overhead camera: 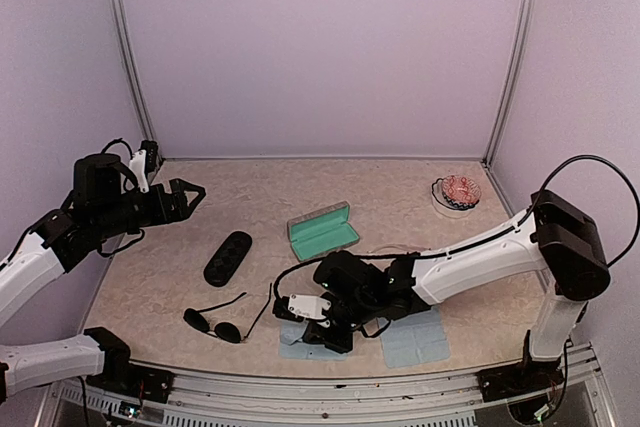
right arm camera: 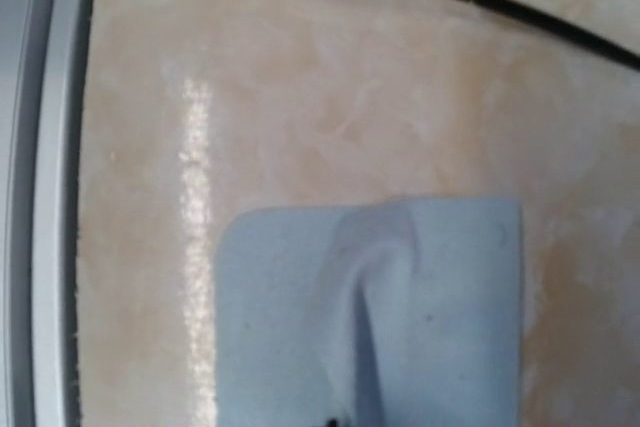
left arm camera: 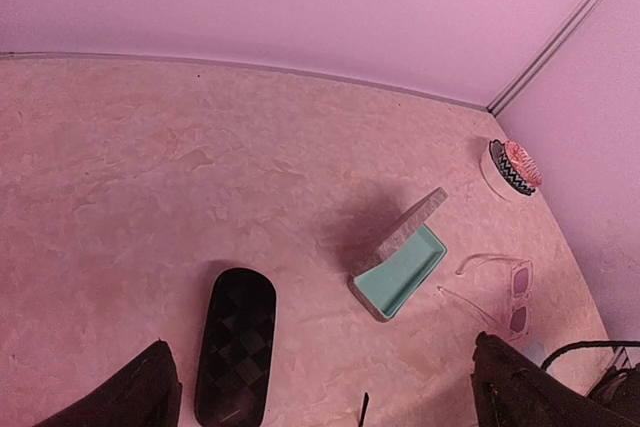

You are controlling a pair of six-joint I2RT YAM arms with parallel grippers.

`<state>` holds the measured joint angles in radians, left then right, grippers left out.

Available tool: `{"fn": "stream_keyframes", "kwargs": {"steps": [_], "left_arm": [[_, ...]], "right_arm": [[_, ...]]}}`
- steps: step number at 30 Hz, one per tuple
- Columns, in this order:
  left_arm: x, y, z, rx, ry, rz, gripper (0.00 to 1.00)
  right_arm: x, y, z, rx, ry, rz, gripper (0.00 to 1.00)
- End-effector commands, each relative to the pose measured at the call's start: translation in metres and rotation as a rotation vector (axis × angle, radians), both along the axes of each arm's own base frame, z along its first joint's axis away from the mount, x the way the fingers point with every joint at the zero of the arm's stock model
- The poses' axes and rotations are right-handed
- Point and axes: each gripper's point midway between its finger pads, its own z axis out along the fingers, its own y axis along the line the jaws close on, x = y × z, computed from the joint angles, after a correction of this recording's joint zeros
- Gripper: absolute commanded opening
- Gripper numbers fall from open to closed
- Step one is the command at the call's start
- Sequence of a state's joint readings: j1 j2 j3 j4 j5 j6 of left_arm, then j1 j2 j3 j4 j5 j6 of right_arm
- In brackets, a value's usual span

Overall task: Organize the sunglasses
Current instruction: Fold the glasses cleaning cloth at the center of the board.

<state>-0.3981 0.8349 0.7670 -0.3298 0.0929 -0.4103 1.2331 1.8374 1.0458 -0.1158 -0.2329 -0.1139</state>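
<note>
The dark sunglasses [overhead camera: 214, 325] lie near the front edge of the worktop [overhead camera: 260, 187]; the clear pair [left arm camera: 518, 292] lies near the teal-lined case [left arm camera: 400, 272]. The left pincer [overhead camera: 195, 201] hovers with fingers spread apart. The right pincer [overhead camera: 322, 335] is low over a blue cloth [right arm camera: 430, 327]; its fingers are shut.

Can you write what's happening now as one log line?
left fingers: open, raised | right fingers: at puckered blue cloth | dark sunglasses: untouched

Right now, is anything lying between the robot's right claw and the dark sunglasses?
Nothing visible does. The right gripper is down at a pale blue cloth, and only bare table lies between that cloth and the dark wire-framed sunglasses beside it.
</note>
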Motion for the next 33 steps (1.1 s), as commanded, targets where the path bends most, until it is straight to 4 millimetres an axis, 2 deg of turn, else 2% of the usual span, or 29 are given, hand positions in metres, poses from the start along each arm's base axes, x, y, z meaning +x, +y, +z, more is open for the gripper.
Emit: {"fn": "stream_keyframes", "kwargs": {"steps": [1,6,33], "left_arm": [[-0.001,0.001,0.003,0.002,-0.015,-0.005,0.99],[-0.001,0.002,0.003,0.000,-0.016,-0.005,0.99],[-0.002,0.001,0.003,-0.001,-0.016,-0.009,0.99]], "right_arm": [[-0.003,0.003,0.026,0.048,-0.014,-0.010,0.00],[-0.006,0.005,0.030,0.060,-0.010,-0.007,0.00],[-0.027,-0.004,-0.015,-0.068,0.052,0.017,0.00]]}}
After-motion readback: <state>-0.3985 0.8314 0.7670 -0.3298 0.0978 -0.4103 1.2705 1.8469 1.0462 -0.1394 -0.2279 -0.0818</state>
